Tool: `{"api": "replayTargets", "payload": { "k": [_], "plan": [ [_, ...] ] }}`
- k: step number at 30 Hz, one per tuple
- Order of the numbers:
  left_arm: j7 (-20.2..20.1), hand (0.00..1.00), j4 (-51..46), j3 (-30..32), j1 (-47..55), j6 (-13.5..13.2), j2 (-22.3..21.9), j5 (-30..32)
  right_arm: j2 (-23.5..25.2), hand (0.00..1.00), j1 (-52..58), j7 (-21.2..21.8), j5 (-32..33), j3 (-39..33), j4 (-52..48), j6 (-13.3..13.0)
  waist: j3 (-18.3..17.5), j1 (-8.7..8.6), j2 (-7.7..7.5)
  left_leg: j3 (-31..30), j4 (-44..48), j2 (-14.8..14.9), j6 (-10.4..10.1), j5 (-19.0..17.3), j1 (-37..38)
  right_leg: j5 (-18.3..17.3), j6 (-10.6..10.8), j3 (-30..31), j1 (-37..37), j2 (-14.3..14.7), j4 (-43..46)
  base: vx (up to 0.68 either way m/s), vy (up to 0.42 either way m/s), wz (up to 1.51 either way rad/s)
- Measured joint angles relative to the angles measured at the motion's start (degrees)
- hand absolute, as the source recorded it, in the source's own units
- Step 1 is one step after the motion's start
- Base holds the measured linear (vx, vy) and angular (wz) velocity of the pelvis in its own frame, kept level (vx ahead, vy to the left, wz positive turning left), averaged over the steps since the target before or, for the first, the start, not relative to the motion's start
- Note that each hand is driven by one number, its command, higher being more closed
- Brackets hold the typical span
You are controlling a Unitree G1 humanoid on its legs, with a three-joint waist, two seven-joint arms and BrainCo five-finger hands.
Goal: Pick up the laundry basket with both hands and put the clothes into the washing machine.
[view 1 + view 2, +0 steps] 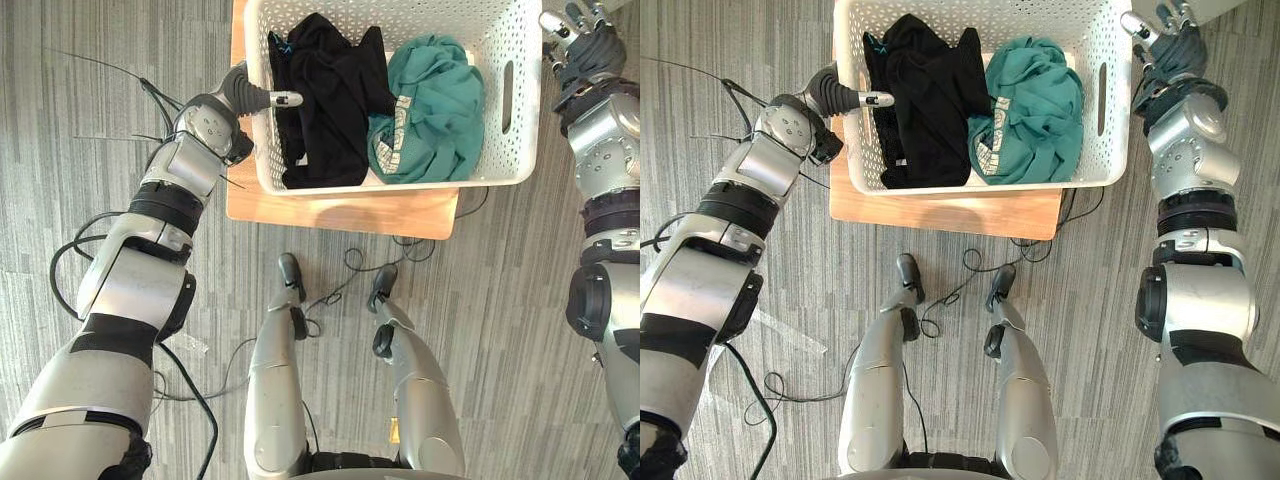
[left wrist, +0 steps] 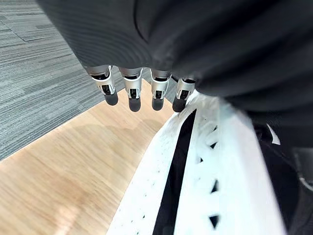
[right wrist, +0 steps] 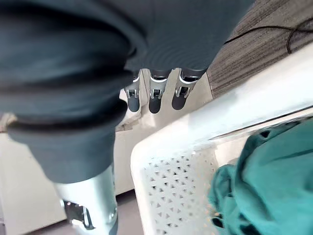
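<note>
Laundry basket [image 1: 528,130], white and perforated, sits on a wooden table [image 1: 340,212] at top centre, holding a black garment [image 1: 330,100] and a teal garment [image 1: 435,110]. Left hand [image 1: 248,93] straddles its left rim, fingers [image 2: 132,88] straight outside, thumb [image 1: 285,98] inside. Right hand [image 1: 585,45], fingers relaxed, hovers just beside the right wall at upper right.

Silver-grey arms [image 1: 130,290], black joint bands; left hand [image 1: 248,92], right hand [image 1: 585,45]: dark ribbed covers, silver dark-tipped fingers [image 2: 133,90].
</note>
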Motion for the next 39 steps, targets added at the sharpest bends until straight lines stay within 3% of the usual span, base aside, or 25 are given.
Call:
{"api": "replayTargets", "payload": {
  "k": [4,10,16,23,29,30,35,39],
  "plan": [
    [0.1,0.0,0.0,-0.2,-0.1,-0.4,0.1,0.0,0.3,0.0,0.8,1.1,-3.1,3.8,0.0,0.0,0.0,0.02,0.0,0.1,-0.4,-0.1,0.0,0.0,0.0,0.0,0.0,-0.3,-0.2,-0.1,0.0,0.01,-0.011,0.01],
    [0.5,0.0,0.2,-0.6,-0.1,-0.8,1.0,0.0,-0.6,0.0,0.6,3.8,-12.6,9.3,0.1,0.2,0.0,-0.21,0.0,0.7,-1.4,-0.2,0.0,0.6,0.2,-0.1,0.0,-0.2,-1.0,-0.3,0.7,0.02,-0.023,-0.01],
    [0.6,0.0,0.9,-2.0,-0.2,-0.9,0.3,0.1,-1.7,0.0,0.8,6.5,-20.3,11.9,4.8,1.7,0.0,-0.31,-0.02,0.7,-3.2,-0.9,0.1,1.9,1.0,-0.1,0.0,-0.7,-0.6,-0.8,0.8,0.01,-0.024,0.07],
    [1.0,0.0,2.7,-1.1,-0.9,-0.9,-2.0,0.2,-2.0,0.0,0.7,7.2,-21.8,13.0,8.6,1.6,-0.1,-0.47,-0.16,0.1,-4.3,-1.4,0.1,2.4,1.5,-0.1,0.0,-1.4,0.2,-1.1,0.6,0.01,-0.016,0.08],
    [2.3,0.0,3.3,3.0,-0.8,-0.9,-2.7,0.2,-0.9,0.0,0.7,7.1,-18.4,13.0,8.7,0.4,-0.1,-1.23,-0.19,0.4,-5.1,-1.6,0.2,2.8,1.8,-0.1,0.0,-1.3,0.1,-1.2,0.4,0.0,-0.004,0.01],
    [2.5,1.0,3.4,3.1,-0.6,-0.9,-2.5,0.2,-0.6,1.0,0.8,7.1,-17.4,13.0,8.7,-0.1,-0.1,-1.48,-0.2,0.5,-5.1,-1.6,0.2,2.8,1.8,-0.1,0.0,-1.3,0.1,-1.2,0.3,0.0,0.0,0.0],
    [4.0,1.0,3.3,4.6,-0.4,-0.9,-2.5,0.1,-0.1,1.0,0.8,6.8,-16.8,13.0,8.3,-0.5,-0.1,-1.54,-0.26,0.8,-5.2,-1.3,0.1,2.8,1.8,0.0,-0.1,-1.2,0.0,-1.0,-0.1,0.02,-0.036,-0.04],
    [6.2,1.0,0.0,5.2,1.4,-0.6,-1.0,0.2,0.3,1.0,4.2,3.1,-17.1,10.2,1.8,0.0,0.0,-1.53,-0.48,1.1,-5.3,-0.9,0.1,2.8,1.8,0.0,-0.1,-1.1,-0.2,-0.6,-0.3,0.03,-0.04,-0.05]
  ]
}}
